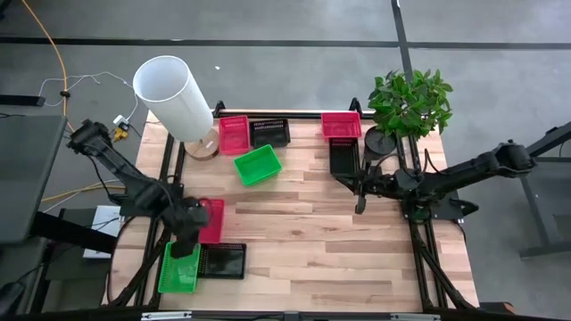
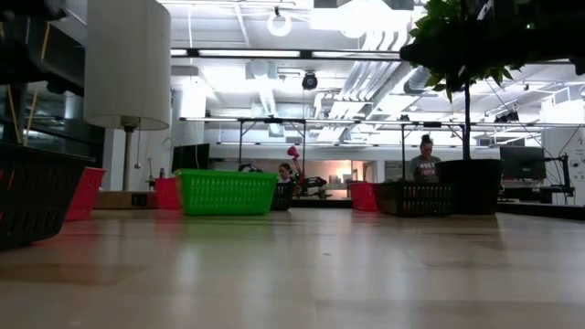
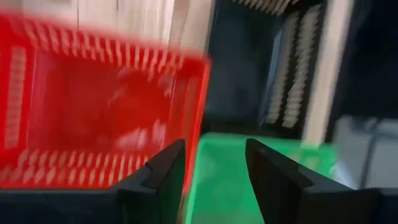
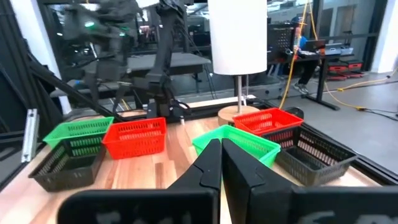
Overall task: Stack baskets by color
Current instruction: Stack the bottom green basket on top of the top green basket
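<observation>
**Left gripper at the near-left baskets, right gripper closed and empty**

From above we see the left gripper (image 1: 186,234) low over the near-left corner of the wooden table (image 1: 303,241). Its fingers (image 3: 163,180) stand apart, straddling the rim of a green basket; we cannot tell whether they actually grip it. Just beside that basket lie a red basket and a black basket (image 1: 222,260), at the table's near edge.

The right gripper (image 1: 359,205) hangs over the right side of the table with its fingers (image 4: 210,163) pressed together and nothing between them. Close to it sits a second black basket (image 1: 343,157), with a second red basket (image 1: 341,124) touching its far end, next to the potted plant (image 1: 409,105).

At the far left, by the white cylinder (image 1: 173,96), we find a third red basket (image 1: 234,134) beside a third black basket (image 1: 269,132), and a tilted second green basket (image 1: 258,165) just in front of them.
</observation>
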Robot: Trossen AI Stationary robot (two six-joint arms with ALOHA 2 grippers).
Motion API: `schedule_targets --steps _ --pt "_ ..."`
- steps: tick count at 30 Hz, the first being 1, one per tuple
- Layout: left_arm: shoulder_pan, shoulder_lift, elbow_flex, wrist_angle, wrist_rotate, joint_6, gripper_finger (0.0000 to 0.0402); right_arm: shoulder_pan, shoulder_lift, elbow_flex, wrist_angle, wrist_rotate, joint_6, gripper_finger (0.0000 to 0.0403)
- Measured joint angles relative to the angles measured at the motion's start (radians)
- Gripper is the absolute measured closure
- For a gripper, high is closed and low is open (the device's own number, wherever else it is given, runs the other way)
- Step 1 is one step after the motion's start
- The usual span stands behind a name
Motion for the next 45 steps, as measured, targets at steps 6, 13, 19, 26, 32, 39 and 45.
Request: schedule_targets --steps 6,13,19,26,32,39,45 --pt "-0.161 0.118 0.043 -0.129 -0.006 -0.124 0.0245 0.0 0.003 0.0 0.0 0.002 0.002 0.0403" --pt "-0.327 0.187 0.047 -0.128 -0.024 -0.254 0.0245 0.0 0.003 0.0 -0.003 0.001 0.001 0.0403" --pt "-0.388 0.243 0.047 -0.128 -0.079 -0.263 0.0245 0.0 0.003 0.0 -0.005 0.0 0.0 0.0403" --pt "-0.393 0.329 0.047 -0.13 -0.084 -0.234 0.0245 0.0 0.003 0.0 -0.005 -0.001 -0.005 0.0403" --pt "-0.392 0.394 0.047 -0.131 -0.083 -0.218 0.0245 0.0 0.003 0.0 -0.005 -0.001 -0.005 0.0403" --pt "-0.392 0.428 0.046 -0.131 -0.081 -0.218 0.0258 0.0 0.003 0.0 -0.006 -0.001 -0.007 0.0403" --pt "-0.392 0.443 0.046 -0.131 -0.079 -0.218 0.0343 0.0 0.003 0.0 -0.008 -0.001 -0.007 0.0403"
